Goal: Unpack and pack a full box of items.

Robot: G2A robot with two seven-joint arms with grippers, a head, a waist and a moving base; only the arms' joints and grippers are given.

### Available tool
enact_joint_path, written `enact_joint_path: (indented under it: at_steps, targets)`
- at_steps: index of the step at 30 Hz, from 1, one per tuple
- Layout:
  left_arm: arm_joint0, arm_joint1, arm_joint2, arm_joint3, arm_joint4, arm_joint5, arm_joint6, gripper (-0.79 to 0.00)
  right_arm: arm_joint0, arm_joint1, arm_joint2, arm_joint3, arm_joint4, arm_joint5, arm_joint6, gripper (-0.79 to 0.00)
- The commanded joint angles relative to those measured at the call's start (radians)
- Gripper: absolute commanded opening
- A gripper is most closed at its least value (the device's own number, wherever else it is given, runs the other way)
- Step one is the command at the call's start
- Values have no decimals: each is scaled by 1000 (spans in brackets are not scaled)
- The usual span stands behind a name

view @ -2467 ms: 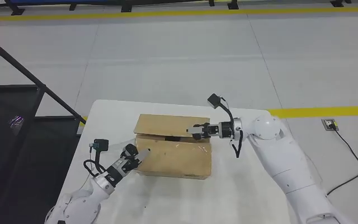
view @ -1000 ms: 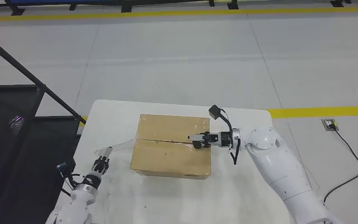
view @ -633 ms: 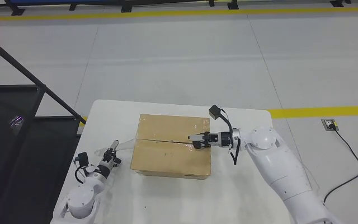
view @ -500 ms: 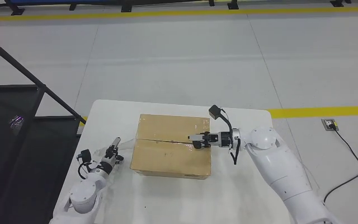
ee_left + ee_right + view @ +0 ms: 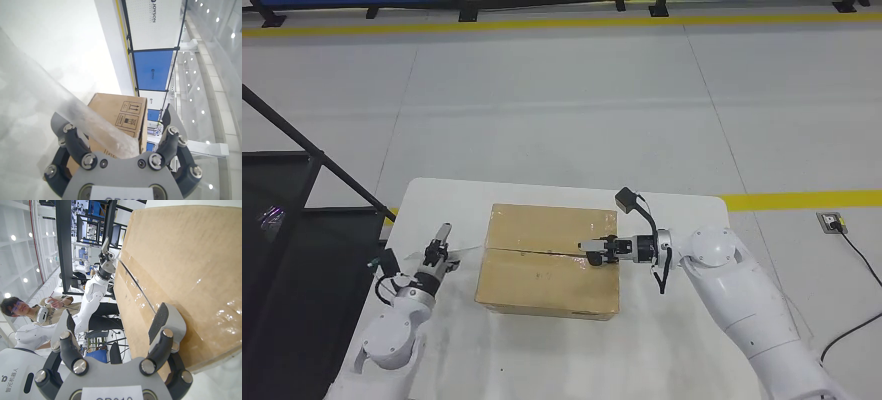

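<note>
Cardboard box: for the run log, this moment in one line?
box closed | left gripper open beside it, tape strip on it | right gripper open at seam

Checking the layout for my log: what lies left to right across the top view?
black frame → left end effector → box → floor socket. The right end effector overlaps the box, so it is left out.

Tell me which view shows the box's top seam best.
Top view: the seam runs whole across the box. Right wrist view catches a taped stretch up close; left wrist view gives the box's printed side instead.
</note>
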Motion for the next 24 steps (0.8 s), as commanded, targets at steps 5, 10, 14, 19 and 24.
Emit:
enact_joint_path:
  at_steps: [5, 10, 14, 19, 24]
  targets:
    - [92, 3, -35, -160, 108, -27, 91, 0, 0, 0, 0, 0, 0, 0, 0, 0]
    - [138, 1, -45, -248, 177, -30, 146, 0, 0, 0, 0, 0, 0, 0, 0, 0]
    - [152, -1, -41, -298, 245, -29, 163, 0, 0, 0, 0, 0, 0, 0, 0, 0]
    - [119, -5, -16, -304, 296, -3, 156, 0, 0, 0, 0, 0, 0, 0, 0, 0]
    - [80, -9, 11, -291, 345, 18, 133, 0, 0, 0, 0, 0, 0, 0, 0, 0]
